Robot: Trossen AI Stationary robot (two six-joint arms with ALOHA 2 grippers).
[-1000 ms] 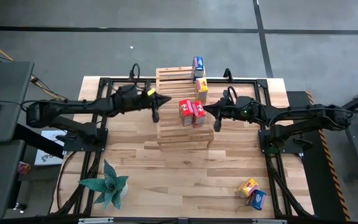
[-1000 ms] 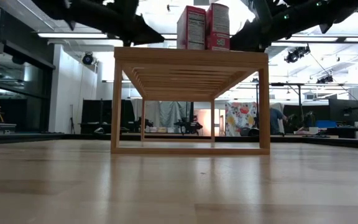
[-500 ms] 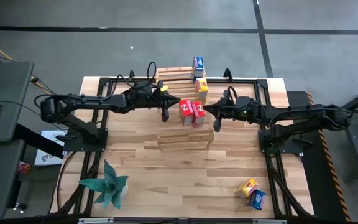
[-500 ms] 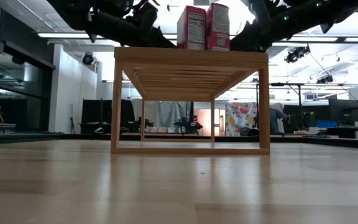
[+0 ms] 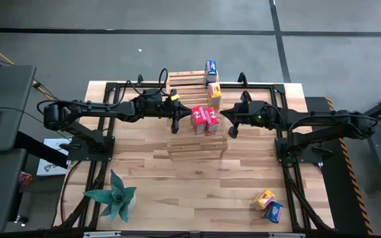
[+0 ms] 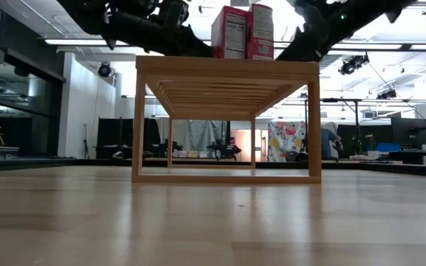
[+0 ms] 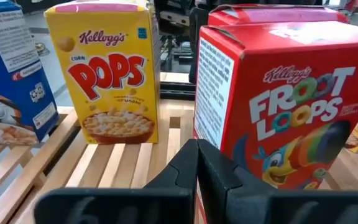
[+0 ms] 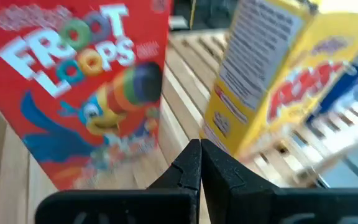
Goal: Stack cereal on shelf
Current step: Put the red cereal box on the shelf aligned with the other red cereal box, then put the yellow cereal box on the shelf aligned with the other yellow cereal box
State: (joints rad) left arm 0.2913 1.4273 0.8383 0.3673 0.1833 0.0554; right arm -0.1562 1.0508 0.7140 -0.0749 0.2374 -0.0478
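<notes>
Two red Froot Loops boxes (image 5: 197, 119) (image 5: 211, 121) stand upright side by side on the light-wood slatted rack (image 5: 190, 142), on its top tier in the low view (image 6: 228, 33). A yellow Corn Pops box (image 5: 214, 96) and a blue box (image 5: 210, 68) stand on the rack farther back. My left gripper (image 5: 177, 121), shut, is just left of the left red box (image 7: 278, 106). My right gripper (image 5: 225, 120), shut, is just right of the right red box (image 8: 86, 87), with the yellow box (image 8: 278, 87) beyond. My left gripper's shut fingertips (image 7: 197, 149) come level from the table's left at the left red box's lower corner (image 7: 207, 134); I cannot tell whether they touch it. My right gripper's shut fingertips (image 8: 199, 148) come level from the right near the right red box; I cannot tell whether they touch it.
A yellow box (image 5: 264, 198) and a blue box (image 5: 274, 211) lie on the table at the near right. A teal plant (image 5: 114, 195) stands at the near left. Black arm frames run along both sides. A person (image 6: 330, 140) stands far back in the room.
My left gripper has gone toward the table's right edge, over the rack, up to the left red box, staying shut. The right gripper stays beside the right red box.
</notes>
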